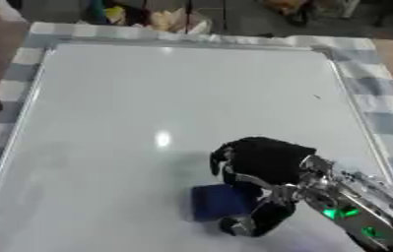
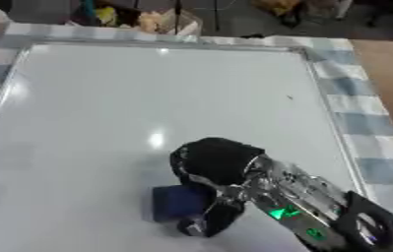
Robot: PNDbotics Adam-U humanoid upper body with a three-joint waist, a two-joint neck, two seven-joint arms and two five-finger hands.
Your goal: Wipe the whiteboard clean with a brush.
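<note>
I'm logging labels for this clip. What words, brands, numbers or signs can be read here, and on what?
None can be read.
Whiteboard: no writing, only a small dark mark near its right edge.
Blue eraser by the right hand: no visible label.
Clutter beyond the table: too blurred to read.

brush [image 1: 219, 202] on whiteboard [image 1: 147, 113], near edge | right hand [image 1: 264, 162] over brush

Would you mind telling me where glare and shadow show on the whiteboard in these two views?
Left eye view: a bright glare spot sits mid-whiteboard, above the blue brush by the right hand; a soft shadow lies beside the hand. Right eye view: the same spot, plus a smaller glint near the top frame.
</note>
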